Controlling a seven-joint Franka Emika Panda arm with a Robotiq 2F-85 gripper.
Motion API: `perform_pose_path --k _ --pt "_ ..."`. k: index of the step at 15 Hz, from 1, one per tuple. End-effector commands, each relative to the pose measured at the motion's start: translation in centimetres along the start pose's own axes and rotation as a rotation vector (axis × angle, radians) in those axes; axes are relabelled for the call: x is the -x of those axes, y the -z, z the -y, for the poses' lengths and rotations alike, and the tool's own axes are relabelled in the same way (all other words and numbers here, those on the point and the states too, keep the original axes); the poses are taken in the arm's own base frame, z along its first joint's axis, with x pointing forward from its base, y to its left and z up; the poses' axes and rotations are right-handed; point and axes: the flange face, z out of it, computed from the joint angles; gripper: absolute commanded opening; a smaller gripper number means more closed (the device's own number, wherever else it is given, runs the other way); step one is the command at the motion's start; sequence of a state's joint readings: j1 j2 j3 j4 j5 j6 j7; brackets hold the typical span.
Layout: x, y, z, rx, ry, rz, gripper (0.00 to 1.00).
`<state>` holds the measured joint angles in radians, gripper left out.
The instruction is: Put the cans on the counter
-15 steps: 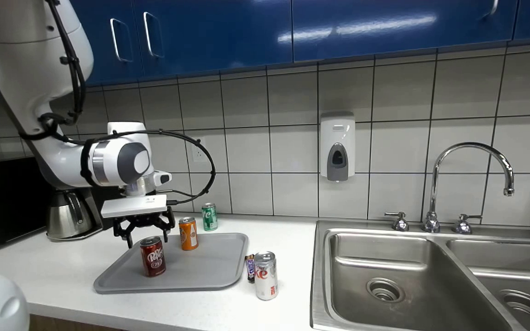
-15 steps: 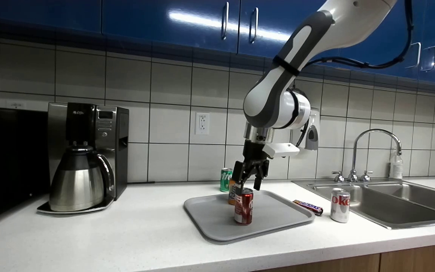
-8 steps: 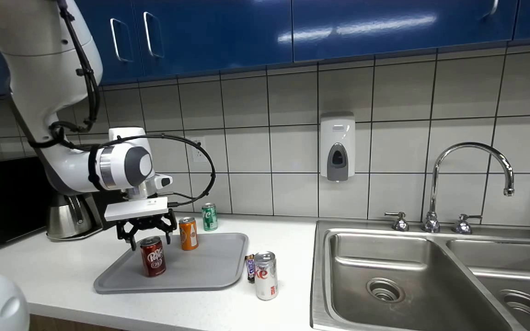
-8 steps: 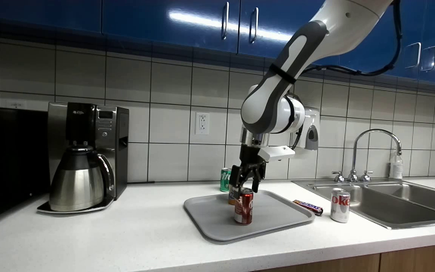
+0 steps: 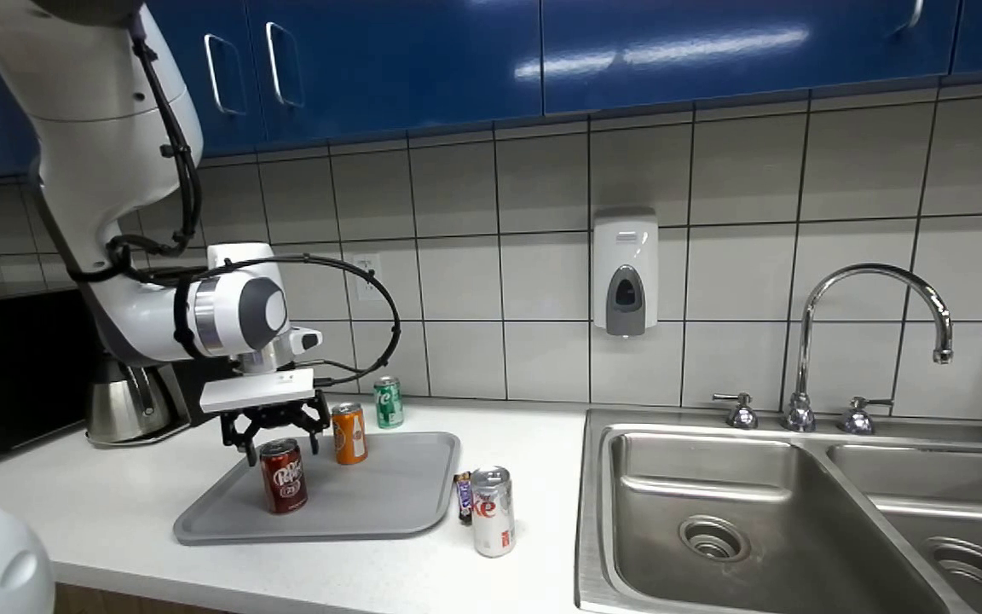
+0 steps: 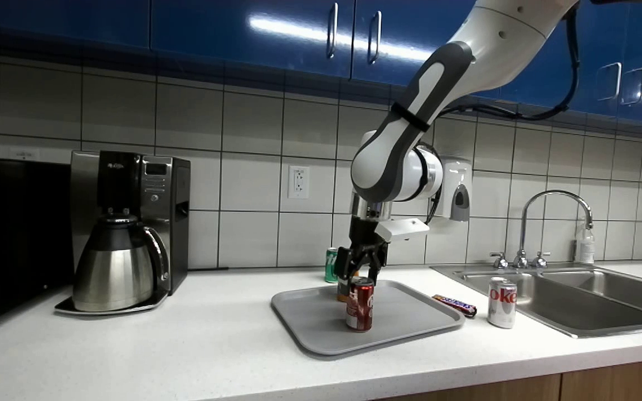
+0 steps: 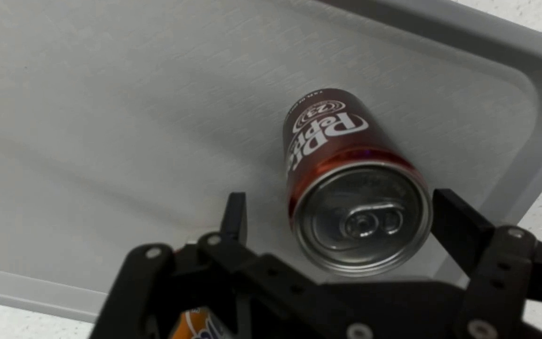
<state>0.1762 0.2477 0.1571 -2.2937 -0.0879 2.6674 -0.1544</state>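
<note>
The dark red can (image 5: 284,479) stands upright on a grey tray (image 5: 397,495) that lies on the off-white counter (image 5: 534,435). My gripper (image 5: 282,454) is open at the can's top, pointing down. In the wrist view its fingers stand either side of the lid of the dark red can (image 7: 362,216); the right finger (image 7: 459,226) looks very close to the rim, the left one farther off. Behind it on the tray is the orange can (image 5: 349,433), mostly hidden in an exterior view (image 6: 343,293). The silver-white can (image 5: 492,516) stands on the counter, right of the tray.
A small green container (image 5: 388,404) stands by the tiled wall behind the tray. Between tray and silver-white can lies a candy bar (image 6: 455,305). The steel sink (image 5: 593,512) is to the right; a coffee pot (image 6: 113,267) and its machine stand to the left.
The gripper has sunk a little toward the dark red can, its fingers now near the lid. The jaws stay open, and all the cans stand where they were.
</note>
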Motion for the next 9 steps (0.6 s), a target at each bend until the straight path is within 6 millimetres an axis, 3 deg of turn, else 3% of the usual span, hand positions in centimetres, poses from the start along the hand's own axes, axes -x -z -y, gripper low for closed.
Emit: perform_pose_path --k 1,9 --pt "-0.66 0.18 -0.01 0.011 -0.008 0.011 1.0" --pt "-0.48 0.07 -0.01 0.016 -0.003 0.018 1.0"
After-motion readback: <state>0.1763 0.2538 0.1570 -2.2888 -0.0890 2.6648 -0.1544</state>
